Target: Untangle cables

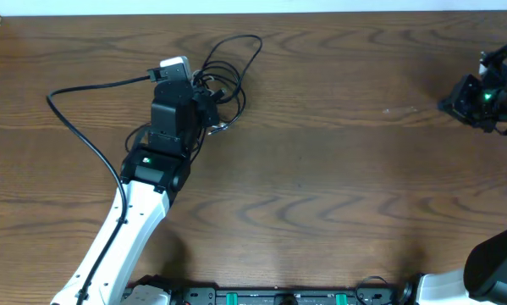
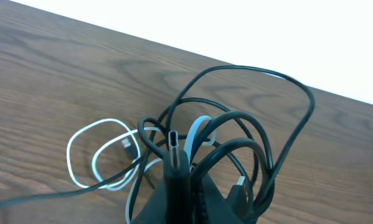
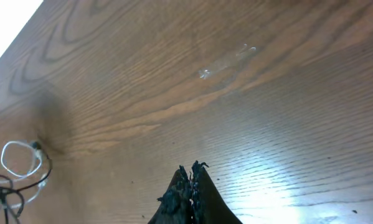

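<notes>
The left claw holds the tangled cables up above the dark wood-grain counter [image 1: 338, 178] in the overhead view's upper left, with a white cable [image 2: 80, 134] looped beside them. The left claw [image 2: 177, 180] pinches a black cable [image 2: 175, 155] just below its plug. The right claw [image 3: 189, 177], at the upper right, is pressed together and holds nothing.

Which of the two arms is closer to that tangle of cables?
Left. The left tool is in among the cables, shut on a black plug. The right tool hangs shut and empty far across the table, near its right edge.
</notes>
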Controlling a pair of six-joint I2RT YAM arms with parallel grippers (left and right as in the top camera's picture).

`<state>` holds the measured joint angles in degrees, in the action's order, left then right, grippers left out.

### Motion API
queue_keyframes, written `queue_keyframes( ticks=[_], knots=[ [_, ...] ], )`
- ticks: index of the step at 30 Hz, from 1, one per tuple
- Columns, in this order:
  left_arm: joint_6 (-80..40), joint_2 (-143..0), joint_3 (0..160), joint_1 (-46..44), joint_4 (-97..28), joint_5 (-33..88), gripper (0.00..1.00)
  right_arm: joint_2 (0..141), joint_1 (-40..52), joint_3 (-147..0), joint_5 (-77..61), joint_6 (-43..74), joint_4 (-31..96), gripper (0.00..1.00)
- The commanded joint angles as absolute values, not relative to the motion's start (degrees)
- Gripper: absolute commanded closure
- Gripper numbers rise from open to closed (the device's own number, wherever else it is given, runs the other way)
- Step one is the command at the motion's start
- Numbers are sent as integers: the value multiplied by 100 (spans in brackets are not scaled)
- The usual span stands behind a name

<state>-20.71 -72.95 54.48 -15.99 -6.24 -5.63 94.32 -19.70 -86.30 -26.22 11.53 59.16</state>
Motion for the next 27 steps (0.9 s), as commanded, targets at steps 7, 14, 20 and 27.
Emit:
queue_keyframes(
  ticks=[7,14,20,27],
  knots=[
    [-2423,-7288,5531,-1581,-478,1568,92,9290,-1125,-8722,-3785,506,5927,84],
    [-3603,-7288,5531,-1584,-462,2255,92,9290,-106,-8722,-4241,958,5450,48],
    [-4504,-7288,5531,-1671,-460,2296,92,9301,646,-8720,-4163,1833,4899,44],
    [-4578,-7288,5531,-2069,-462,2298,92,9303,1415,-8720,-3328,2526,4042,37]
  ],
)
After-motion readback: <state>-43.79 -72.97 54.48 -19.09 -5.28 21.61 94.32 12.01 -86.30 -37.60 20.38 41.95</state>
